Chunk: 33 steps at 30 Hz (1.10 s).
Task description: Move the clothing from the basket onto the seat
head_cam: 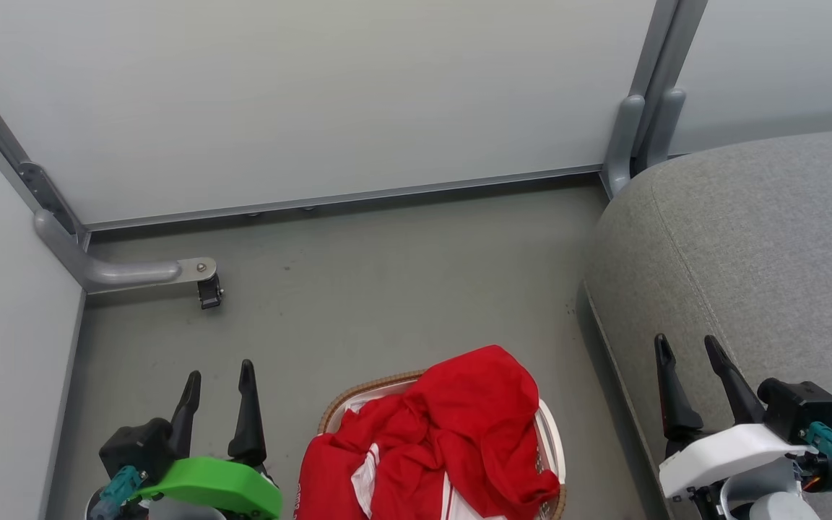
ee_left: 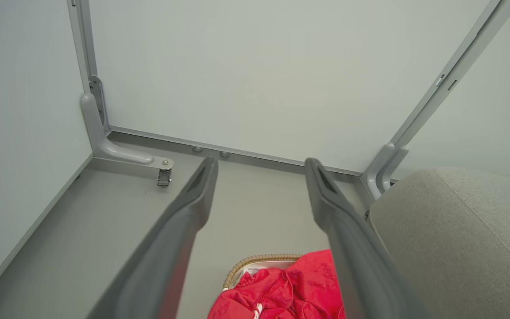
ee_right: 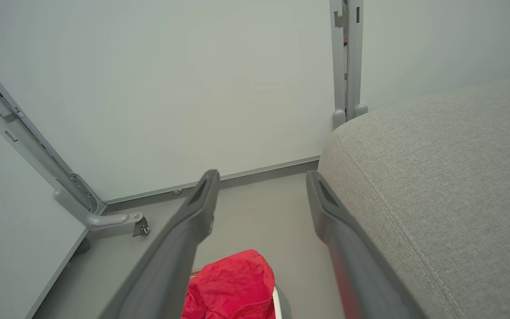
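Red clothing [head_cam: 452,433] with white panels is heaped in the small white basket [head_cam: 552,433] with a brown woven rim, on the floor at the bottom centre of the head view. The grey sofa seat [head_cam: 755,245] stands to its right. My left gripper [head_cam: 217,379] is open to the left of the basket, holding nothing. Over the seat's front edge, my right gripper [head_cam: 687,354] is open and empty too. The left wrist view looks past the left gripper [ee_left: 261,166] at the clothing [ee_left: 290,288] and basket rim [ee_left: 255,259]. Below the right gripper [ee_right: 259,177] the clothing [ee_right: 233,283] shows again, with the seat [ee_right: 441,186] beside it.
Pale partition walls [head_cam: 315,94] with grey metal posts close off the back and the left. A bracket foot with a small caster [head_cam: 208,292] sticks out over the grey floor [head_cam: 387,289] at the left. The basket sits close to the seat's side.
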### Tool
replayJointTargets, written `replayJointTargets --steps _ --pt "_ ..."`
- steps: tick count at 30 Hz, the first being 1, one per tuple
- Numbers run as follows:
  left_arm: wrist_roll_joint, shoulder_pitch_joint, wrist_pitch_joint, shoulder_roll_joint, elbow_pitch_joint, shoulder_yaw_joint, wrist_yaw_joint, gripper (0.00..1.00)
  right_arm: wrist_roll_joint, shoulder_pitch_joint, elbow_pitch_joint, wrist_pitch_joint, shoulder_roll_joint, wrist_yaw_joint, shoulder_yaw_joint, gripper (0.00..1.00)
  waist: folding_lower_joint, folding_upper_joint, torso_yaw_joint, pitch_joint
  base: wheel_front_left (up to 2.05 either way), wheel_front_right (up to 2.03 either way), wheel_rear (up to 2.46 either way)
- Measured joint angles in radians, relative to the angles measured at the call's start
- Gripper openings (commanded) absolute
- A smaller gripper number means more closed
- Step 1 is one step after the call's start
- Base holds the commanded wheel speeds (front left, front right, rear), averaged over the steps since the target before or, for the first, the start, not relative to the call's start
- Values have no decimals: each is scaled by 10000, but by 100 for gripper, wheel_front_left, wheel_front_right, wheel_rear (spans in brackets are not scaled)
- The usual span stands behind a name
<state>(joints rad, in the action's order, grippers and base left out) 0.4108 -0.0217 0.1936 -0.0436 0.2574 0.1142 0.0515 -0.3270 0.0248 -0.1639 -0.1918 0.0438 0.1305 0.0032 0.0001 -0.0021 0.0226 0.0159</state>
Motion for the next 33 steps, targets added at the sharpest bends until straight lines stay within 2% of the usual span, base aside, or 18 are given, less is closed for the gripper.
replayJointTargets --steps 33 --pt "-2303 189 629 -29 215 504 -134 100 2481 -280 190 -642 31 2 211 100 0 0 53 -46 0 0 0"
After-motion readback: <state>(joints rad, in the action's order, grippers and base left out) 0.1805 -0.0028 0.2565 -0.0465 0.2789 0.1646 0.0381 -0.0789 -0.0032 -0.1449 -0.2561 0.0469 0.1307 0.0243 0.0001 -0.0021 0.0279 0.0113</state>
